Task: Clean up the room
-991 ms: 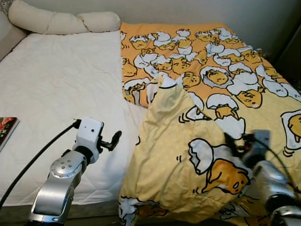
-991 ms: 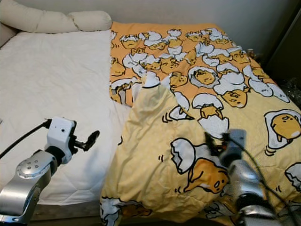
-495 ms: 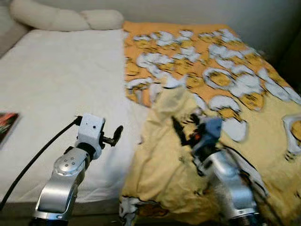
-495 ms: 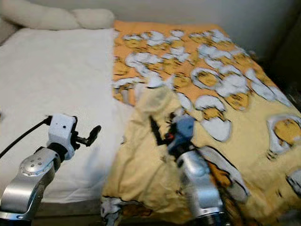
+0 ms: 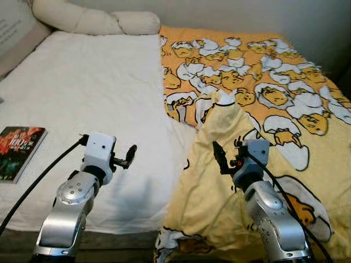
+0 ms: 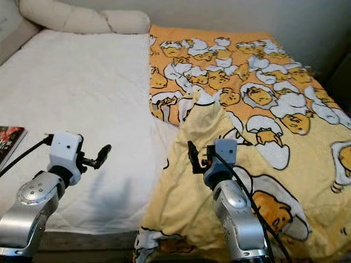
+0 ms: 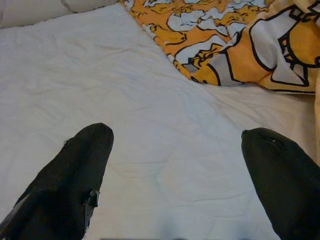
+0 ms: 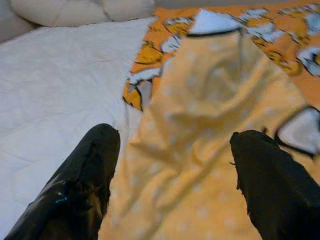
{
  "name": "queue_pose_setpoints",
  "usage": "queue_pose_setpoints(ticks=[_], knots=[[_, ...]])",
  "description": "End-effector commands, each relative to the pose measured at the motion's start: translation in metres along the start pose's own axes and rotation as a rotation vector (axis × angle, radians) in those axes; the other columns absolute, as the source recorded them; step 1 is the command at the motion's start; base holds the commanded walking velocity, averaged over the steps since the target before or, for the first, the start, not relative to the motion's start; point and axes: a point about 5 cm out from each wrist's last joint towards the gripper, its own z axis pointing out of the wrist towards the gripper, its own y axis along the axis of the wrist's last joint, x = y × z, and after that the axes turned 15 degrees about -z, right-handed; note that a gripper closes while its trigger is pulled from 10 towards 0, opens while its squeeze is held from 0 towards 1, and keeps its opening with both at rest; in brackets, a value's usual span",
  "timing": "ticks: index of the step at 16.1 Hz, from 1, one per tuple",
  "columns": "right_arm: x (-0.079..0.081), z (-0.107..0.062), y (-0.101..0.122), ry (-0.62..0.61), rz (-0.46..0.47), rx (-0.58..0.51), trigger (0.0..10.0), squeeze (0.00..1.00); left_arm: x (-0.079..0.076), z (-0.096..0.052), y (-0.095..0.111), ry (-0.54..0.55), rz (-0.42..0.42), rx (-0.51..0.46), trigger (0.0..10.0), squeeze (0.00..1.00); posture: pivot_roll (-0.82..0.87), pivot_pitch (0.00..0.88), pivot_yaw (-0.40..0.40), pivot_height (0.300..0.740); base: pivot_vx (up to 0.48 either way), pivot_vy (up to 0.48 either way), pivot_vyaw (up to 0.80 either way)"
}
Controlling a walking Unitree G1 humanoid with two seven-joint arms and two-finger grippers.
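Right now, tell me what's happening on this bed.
The robot stands at the foot of a bed with a white mattress cover. A yellow and orange egg-print blanket covers the bed's right side, with one corner folded back in a peak. The right gripper is open and poised above that folded yellow part, holding nothing. The left gripper is open above the bare white cover. A book lies near the left edge, and pillows sit at the head.

Cream bolster pillow (image 5: pixel 93 21) along the head of the white mattress (image 5: pixel 82 104).
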Motion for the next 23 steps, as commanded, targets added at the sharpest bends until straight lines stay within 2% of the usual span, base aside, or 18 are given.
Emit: queue_pose_setpoints(ticks=[1, 10, 16, 18, 19, 20, 23], knots=[[-0.005, -0.002, -0.005, -0.034, 0.001, 0.036, 10.0, 0.00, -0.003, 0.003, 0.002, -0.007, 0.013, -0.008, 10.0, 0.48, 0.06, 0.000, -0.034, 0.740, 0.000, 0.360, 0.00], [0.004, -0.005, -0.019, -0.060, 0.028, 0.081, 10.0, 0.00, 0.000, 0.006, 0.005, -0.031, 0.049, -0.001, 10.0, 0.48, 0.06, 0.000, -0.009, 0.740, 0.000, 0.364, 0.00], [0.004, -0.004, -0.025, -0.059, 0.046, 0.100, 10.0, 0.00, 0.002, 0.006, 0.005, -0.039, 0.053, -0.004, 10.0, 0.48, 0.08, 0.000, -0.019, 0.740, 0.000, 0.365, -0.08], [0.005, -0.001, -0.022, -0.031, 0.025, 0.094, 10.0, 0.00, -0.002, 0.008, 0.007, -0.044, 0.058, -0.033, 10.0, 0.50, 0.08, 0.000, -0.028, 0.740, 0.000, -0.240, -0.66], [0.004, -0.001, -0.022, -0.033, 0.013, 0.091, 10.0, 0.00, -0.002, 0.008, 0.007, -0.041, 0.054, -0.030, 10.0, 0.49, 0.08, 0.000, -0.029, 0.740, 0.000, -0.480, 0.00], [0.003, 0.000, -0.022, -0.036, 0.008, 0.092, 10.0, 0.00, -0.002, 0.009, 0.004, -0.029, 0.014, -0.028, 10.0, 0.48, 0.08, 0.000, -0.032, 0.740, 0.000, 0.000, 0.00], [0.001, 0.002, -0.022, -0.031, 0.005, 0.098, 10.0, 0.00, 0.001, 0.005, -0.001, -0.014, 0.013, -0.019, 10.0, 0.48, 0.08, 0.000, -0.047, 0.740, 0.000, 0.000, 0.00]])
